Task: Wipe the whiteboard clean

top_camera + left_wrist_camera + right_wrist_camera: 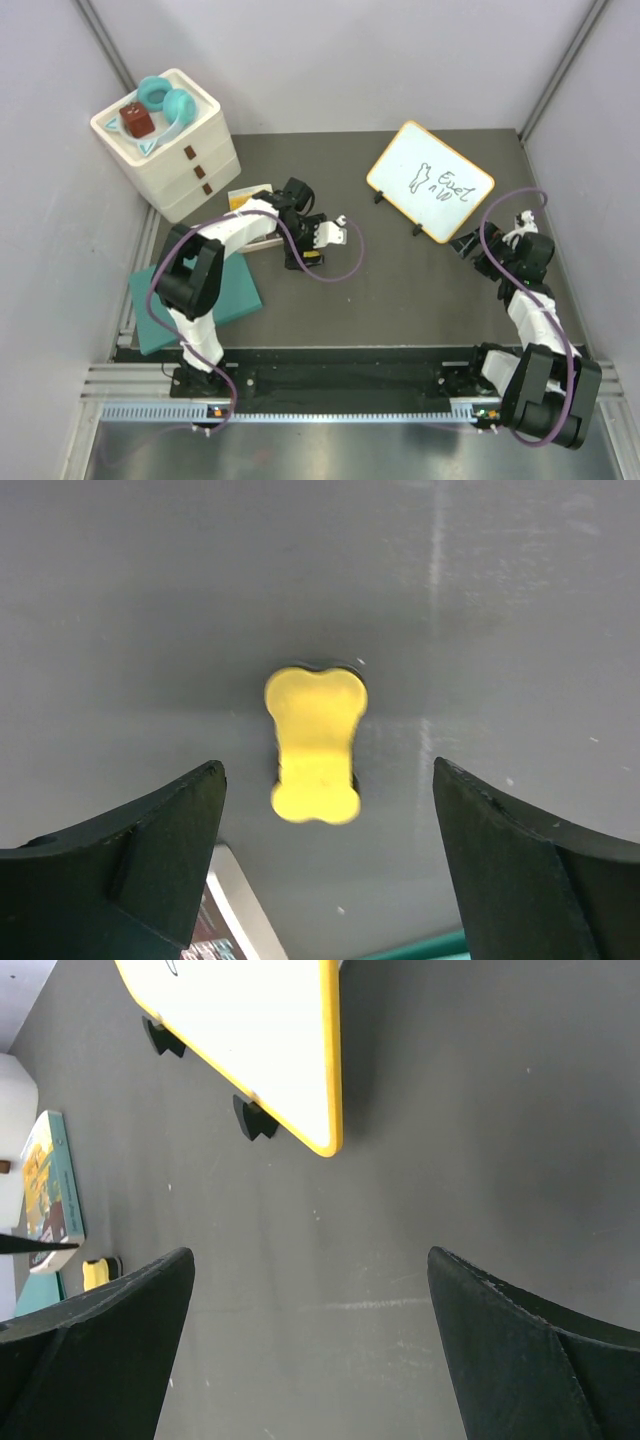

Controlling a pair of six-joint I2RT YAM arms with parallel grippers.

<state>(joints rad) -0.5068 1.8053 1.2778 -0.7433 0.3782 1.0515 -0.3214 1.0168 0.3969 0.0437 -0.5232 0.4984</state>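
**Top external.** Whiteboard [430,181]: far right part of the table [400,290]. Its long axis runs on a diagonal from far-left to near-right. The white face is turned up, with black scribbles right of centre that are too small to read. Two black feet show under the near-left long edge. Bare table lies along that edge, and the right wall stands near the board's right corner. Left jaws: mid-table, just beside a yellow-covered book [250,200], largely masked by the arm and its cable. Right jaws: near the board's near-right corner, apart from it.

**Left wrist.** Jaws spread wide. A yellow bone-shaped eraser [314,745] lies between and beyond them, untouched, its long axis pointing away from the lens. A dark layer shows beneath the eraser. Both fingers are cut off by the lower frame.

**Right wrist.** Jaws spread wide with only bare table between them. Whiteboard [270,1030]: one rounded corner, the orange-yellow rim and two feet show, and the rest is cut off at the top. Book [45,1190]: at the left edge. Eraser [97,1272]: partly hidden by a finger.
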